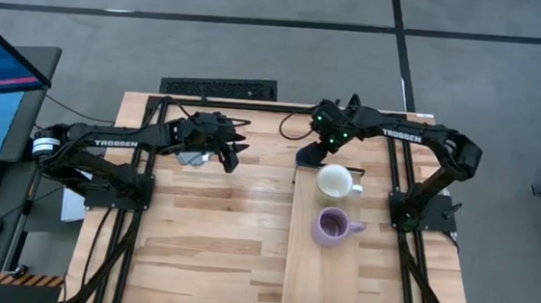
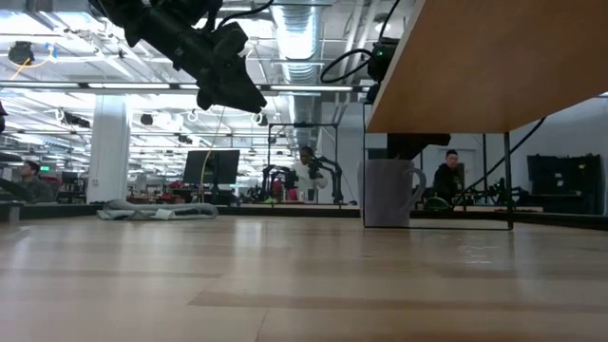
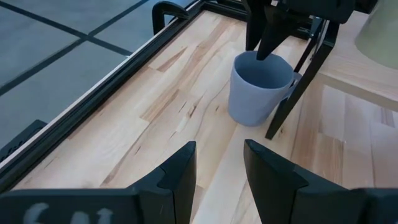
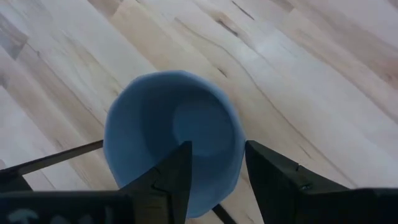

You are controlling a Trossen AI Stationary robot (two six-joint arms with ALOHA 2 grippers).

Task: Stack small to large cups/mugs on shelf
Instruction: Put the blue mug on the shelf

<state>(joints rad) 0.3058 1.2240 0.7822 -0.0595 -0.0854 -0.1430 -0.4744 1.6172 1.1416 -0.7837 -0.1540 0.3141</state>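
Blue mug (image 4: pixel 171 140) on table by shelf (image 1: pixel 324 272) end — right gripper (image 4: pixel 217 168) straddling its rim, not yet squeezed. Next: pinch, lift. Left gripper (image 3: pixel 219 168) open, waiting.

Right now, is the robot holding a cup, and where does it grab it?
The right gripper straddles the blue mug's rim, one finger inside; it has not closed on it yet. The left gripper is open, empty.
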